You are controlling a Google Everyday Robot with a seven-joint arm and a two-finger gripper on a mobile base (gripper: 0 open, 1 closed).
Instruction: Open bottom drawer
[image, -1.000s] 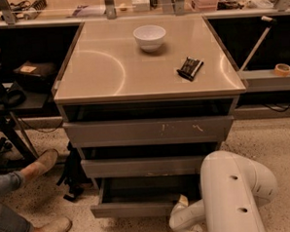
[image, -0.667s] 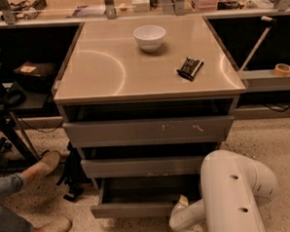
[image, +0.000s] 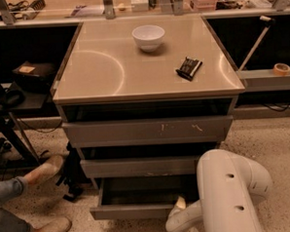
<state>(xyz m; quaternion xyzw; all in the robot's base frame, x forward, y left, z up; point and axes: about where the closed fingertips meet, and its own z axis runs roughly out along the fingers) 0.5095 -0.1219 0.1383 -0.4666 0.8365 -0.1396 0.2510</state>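
The bottom drawer (image: 135,210) sits lowest in the grey cabinet and stands pulled out a little, so its shallow box shows behind the slim plain front. Above it are the mid-sized drawer front (image: 138,165) and the tall top drawer front (image: 146,131) with pale scratch marks. My white arm (image: 227,191) reaches down at the lower right. My gripper (image: 180,204) is low at the right end of the bottom drawer's front, mostly hidden by the arm.
A white bowl (image: 148,37) and a small black object (image: 189,68) lie on the cabinet top (image: 108,66). A person's legs and shoes (image: 40,171) are at the lower left by a black stand (image: 9,130). A tape roll (image: 281,69) sits on a shelf at the right.
The person's raised foot at the left has shifted slightly. The arm has shifted slightly to the left; the drawers look the same.
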